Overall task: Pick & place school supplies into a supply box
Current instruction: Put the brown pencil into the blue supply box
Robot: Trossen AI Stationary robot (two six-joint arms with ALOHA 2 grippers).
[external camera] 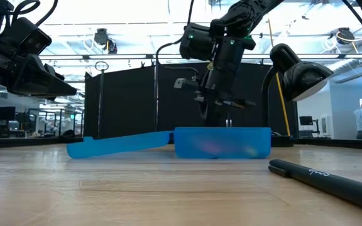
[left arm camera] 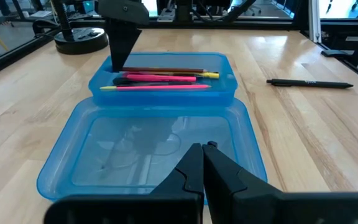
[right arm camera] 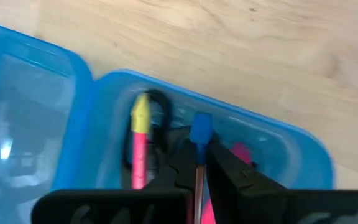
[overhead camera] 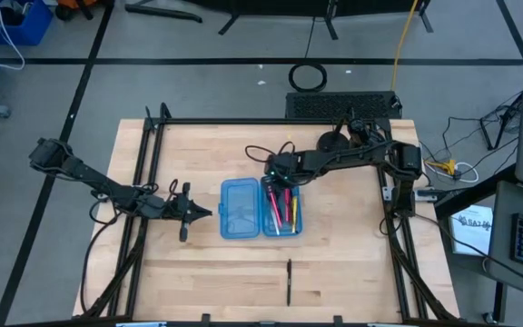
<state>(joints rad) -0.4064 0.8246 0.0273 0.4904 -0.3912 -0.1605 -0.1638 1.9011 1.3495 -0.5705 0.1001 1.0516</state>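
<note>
The translucent light-blue pencil case [overhead camera: 261, 207] lies open at the table's middle, both halves flat. Its right half [overhead camera: 282, 209] holds pink, red and yellow-tipped pens [left arm camera: 160, 79]. Its left half [left arm camera: 148, 149] holds nothing. My right gripper [overhead camera: 280, 175] hangs over the far end of the right half, fingers down, shut on a blue-tipped pencil [right arm camera: 199, 134]. My left gripper [overhead camera: 193, 213] is shut and holds nothing, left of the case; it also shows in the left wrist view [left arm camera: 202, 155]. A black pen [overhead camera: 289, 282] lies on the table near the front edge. My right gripper pinches the blue-tipped pencil's shaft [right arm camera: 199, 163] between its two fingers, a little behind the blue tip. The fingers come from above, pointing down into the case's right half [external camera: 222, 141]. The blue tip sticks out past the fingertips, over the pens in the case.
A black round base [left arm camera: 79, 40] stands on the table beyond the case, at the far side. Cables run along the right arm [overhead camera: 352, 150]. Bare wood lies near the front, around the black pen [left arm camera: 309, 83]. Large blue bins [overhead camera: 7, 23] stand on the floor, off the table.
</note>
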